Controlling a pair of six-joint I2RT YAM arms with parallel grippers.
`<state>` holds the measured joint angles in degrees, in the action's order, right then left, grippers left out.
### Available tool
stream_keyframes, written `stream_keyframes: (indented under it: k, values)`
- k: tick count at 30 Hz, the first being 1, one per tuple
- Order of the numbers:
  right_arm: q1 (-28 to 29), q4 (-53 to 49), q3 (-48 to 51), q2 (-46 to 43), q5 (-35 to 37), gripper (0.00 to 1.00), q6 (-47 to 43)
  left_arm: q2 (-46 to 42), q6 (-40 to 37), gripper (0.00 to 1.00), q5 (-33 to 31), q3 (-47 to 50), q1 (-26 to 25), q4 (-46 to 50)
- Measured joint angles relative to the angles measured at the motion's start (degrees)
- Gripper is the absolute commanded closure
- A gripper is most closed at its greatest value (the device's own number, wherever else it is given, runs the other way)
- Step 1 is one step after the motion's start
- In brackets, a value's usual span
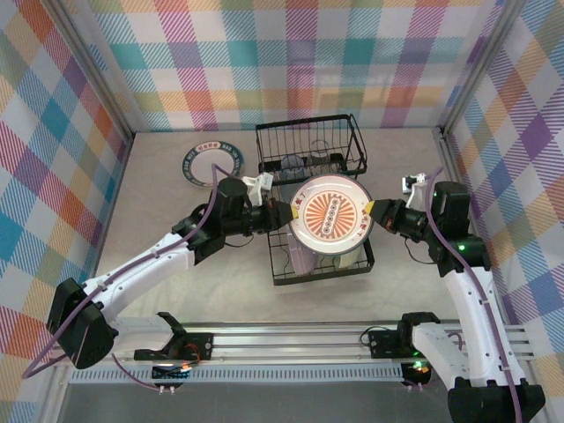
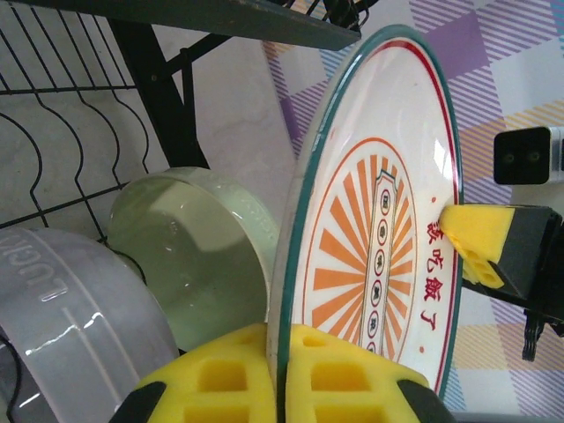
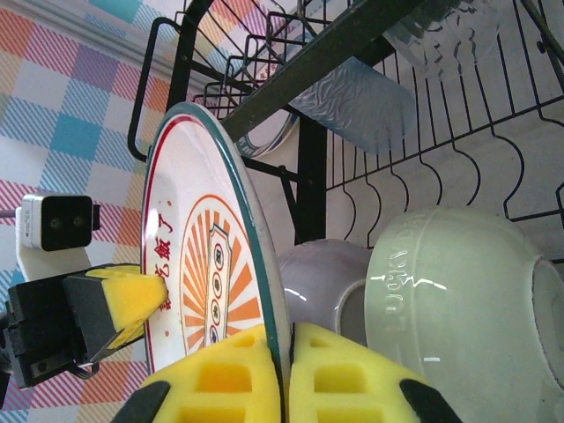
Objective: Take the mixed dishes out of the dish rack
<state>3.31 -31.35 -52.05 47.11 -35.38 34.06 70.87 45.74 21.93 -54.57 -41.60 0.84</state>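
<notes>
gripping entry: sunburst plate (image 1: 330, 214) held by opposite edges, face up, above the lower tray of the dish rack (image 1: 308, 145). left hand (image 1: 284, 214) was clamped on its left rim, right hand (image 1: 370, 216) on its right rim. green bowl (image 3: 458, 291) and lavender bowl (image 3: 317, 282) sat side by side in that tray. blue-rimmed plate (image 1: 211, 163) lay on the surface (image 1: 182, 279), left of the rack.

Sunburst plate (image 2: 379, 264) glossy, glazed; rack (image 1: 308, 141) matt wire; yellow pads (image 2: 344, 379) probably rubber or plastic.

Orange-sunburst white plate (image 1: 328, 214), black rack (image 1: 308, 137)
</notes>
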Motion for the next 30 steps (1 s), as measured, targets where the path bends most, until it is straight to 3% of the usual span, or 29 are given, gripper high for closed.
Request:
stream_keyframes:
  k: [2,6,7,13,23,27,30]
  values:
    - [-0.02,0.15,0.0,-0.11,0.0,1.0,0.02,-0.07,0.83,1.0,0.0,0.57,0.0,-1.05]
    - [-0.02,0.55,0.17,-0.52,-0.55,0.73,0.2,-1.14,1.84,1.0,-0.17,1.55,-0.02,-1.9]
    - [-0.02,0.76,0.22,-0.72,-0.92,0.59,0.5,-1.6,1.86,1.0,-0.26,1.73,-0.02,-1.92]
    - [-0.02,2.43,0.42,-2.69,-2.69,0.03,1.14,-4.13,2.69,1.0,-3.28,2.71,-0.02,-0.33]
    - [-0.02,3.06,0.55,-4.9,-3.08,0.01,0.83,-9.66,3.15,1.0,-6.62,2.38,1.16,3.8]
    - [-0.02,3.04,0.57,-6.47,-3.08,0.01,-0.07,-13.7,3.37,1.0,-5.88,0.0,6.64,8.48]
    - [-0.04,3.04,0.59,-7.98,-3.08,0.01,-0.59,-17.03,4.42,1.0,-4.02,-2.67,14.56,10.19]
